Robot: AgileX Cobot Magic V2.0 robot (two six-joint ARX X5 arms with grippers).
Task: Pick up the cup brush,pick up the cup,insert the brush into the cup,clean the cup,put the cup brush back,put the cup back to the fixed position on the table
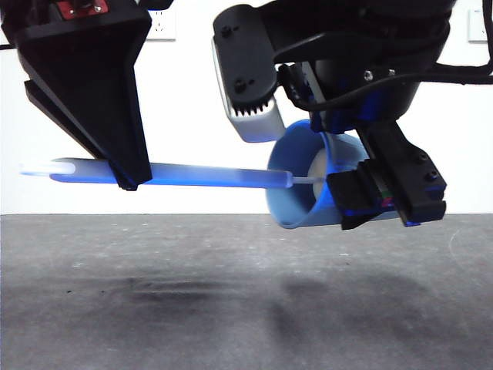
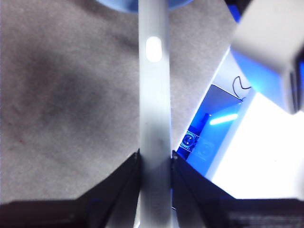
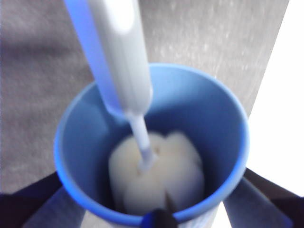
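My left gripper (image 1: pixel 127 179) is shut on the cup brush handle (image 1: pixel 192 174) and holds it level above the table (image 1: pixel 231 293); the handle also shows between the jaws in the left wrist view (image 2: pixel 154 123). My right gripper (image 1: pixel 381 204) is shut on the blue cup (image 1: pixel 296 193), held on its side in the air with its mouth facing the brush. The cream sponge head (image 1: pixel 316 171) sits inside the cup. In the right wrist view the sponge head (image 3: pixel 159 173) lies deep in the cup (image 3: pixel 209 109), with the handle (image 3: pixel 118 52) leading out of the mouth.
The dark grey table (image 2: pixel 61 95) lies under both grippers, with their shadows on it. A white wall stands behind. A pale edge and blue-lit equipment (image 2: pixel 213 128) show beside the table in the left wrist view.
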